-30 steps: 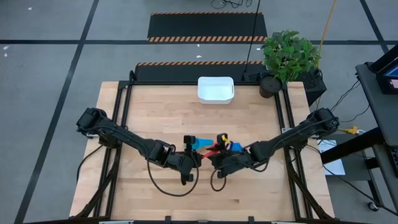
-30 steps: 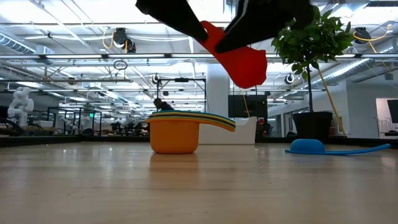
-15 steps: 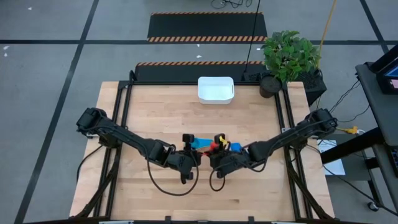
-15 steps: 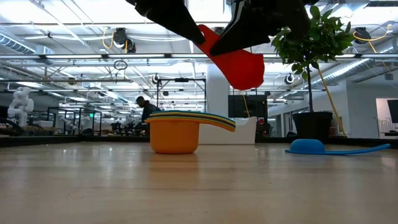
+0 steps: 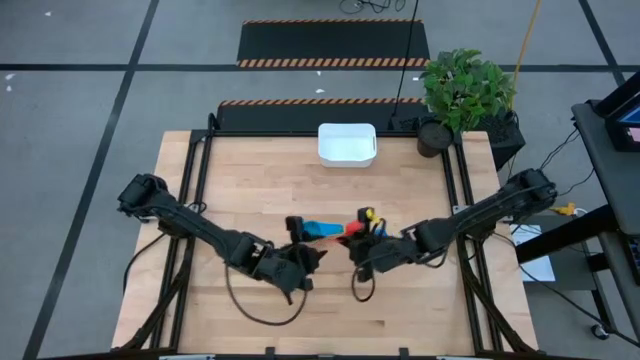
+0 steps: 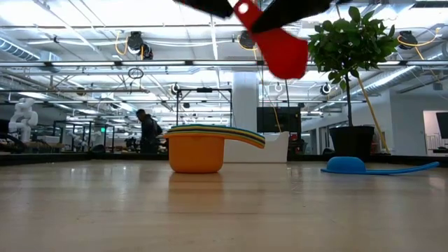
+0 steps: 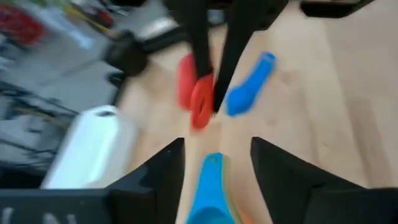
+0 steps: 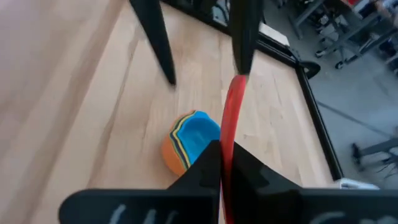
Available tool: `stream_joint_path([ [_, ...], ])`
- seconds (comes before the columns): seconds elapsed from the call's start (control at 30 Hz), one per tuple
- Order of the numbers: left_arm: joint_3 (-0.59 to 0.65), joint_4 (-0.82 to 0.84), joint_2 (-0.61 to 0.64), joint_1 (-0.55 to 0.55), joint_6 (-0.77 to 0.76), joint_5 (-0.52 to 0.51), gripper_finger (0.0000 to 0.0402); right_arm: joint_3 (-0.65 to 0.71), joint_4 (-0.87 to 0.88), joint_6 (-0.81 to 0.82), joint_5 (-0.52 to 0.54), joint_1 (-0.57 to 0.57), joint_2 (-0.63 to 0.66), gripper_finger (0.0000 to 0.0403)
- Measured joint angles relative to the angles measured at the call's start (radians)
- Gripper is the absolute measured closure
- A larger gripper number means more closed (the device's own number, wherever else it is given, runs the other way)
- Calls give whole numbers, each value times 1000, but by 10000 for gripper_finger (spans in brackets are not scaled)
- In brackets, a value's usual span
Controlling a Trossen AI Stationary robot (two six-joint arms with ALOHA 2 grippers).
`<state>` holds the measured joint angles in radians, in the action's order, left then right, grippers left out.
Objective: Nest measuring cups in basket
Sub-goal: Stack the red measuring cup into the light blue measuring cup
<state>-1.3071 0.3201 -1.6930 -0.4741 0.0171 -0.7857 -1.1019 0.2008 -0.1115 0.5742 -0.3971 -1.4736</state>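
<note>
A red plastic measuring cup [image 6: 283,49] hangs mid-desk, clenched by the right gripper [image 5: 358,243]; the released left gripper [image 5: 312,254] sits beside it. The white rectangular plastic basket [image 5: 347,143] stands far off at the wooden desk's [image 5: 250,190] back edge, bare wood between.

I see a pale wooden table [image 5: 260,190] with a black frame. A small white plastic basket [image 5: 347,144] sits at its far edge. A red plastic measuring cup [image 6: 283,50] hangs in the air, its handle pinched by my dark right gripper [image 8: 222,163]. Below it stands a nested stack of cups [image 6: 197,148], orange outside with yellow, green and blue rims, light blue inside. A dark blue cup [image 6: 346,165] lies apart. A green leafy plant [image 5: 465,88] stands in a black pot. The grey floor carries black mats with orange-and-black striped edges [image 5: 325,62].
</note>
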Motion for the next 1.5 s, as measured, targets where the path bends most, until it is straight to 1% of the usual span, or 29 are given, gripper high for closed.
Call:
stream_joint_path([
  [0.1,0,-4,38,-24,-27,-96,185,9,16,56,-29,-6,74,402],
  [0.17,0,-2,60,-38,-59,-122,175,33,-11,72,-58,-15,120,402],
  [0.27,0,-1,89,-53,-75,-139,171,92,-113,58,-78,-35,181,402],
  [0.37,10,-1,96,-59,-76,-153,173,165,-271,17,-80,-48,231,402],
  [0.47,38,-6,94,-56,-83,-217,179,243,-480,-4,-80,-49,265,402],
  [0.6,98,-143,95,-37,-67,-226,182,351,-790,-43,-82,-50,273,401],
  [0.7,144,-335,94,-16,-65,-197,183,411,-960,-82,-88,-50,273,401],
  [0.73,160,-402,94,-7,-64,-173,183,425,-1008,-90,-102,-49,273,401],
  [0.83,216,-573,88,20,-14,-56,181,459,-1142,-95,-146,-50,273,401],
  [0.97,285,-784,87,39,44,100,168,479,-1278,-73,-280,-50,274,401],
  [1.03,316,-899,87,47,52,185,160,482,-1320,-55,-335,-51,274,401],
  [1.1,328,-999,67,53,53,248,153,482,-1338,-39,-361,-51,274,401],
  [1.23,304,-1093,-10,54,114,272,145,483,-1361,-32,-368,-50,273,401],
  [1.37,266,-1187,-102,55,204,264,144,483,-1397,-32,-369,-50,273,401],
  [1.5,228,-1278,-157,63,237,253,144,483,-1420,-33,-394,-50,273,401],
])
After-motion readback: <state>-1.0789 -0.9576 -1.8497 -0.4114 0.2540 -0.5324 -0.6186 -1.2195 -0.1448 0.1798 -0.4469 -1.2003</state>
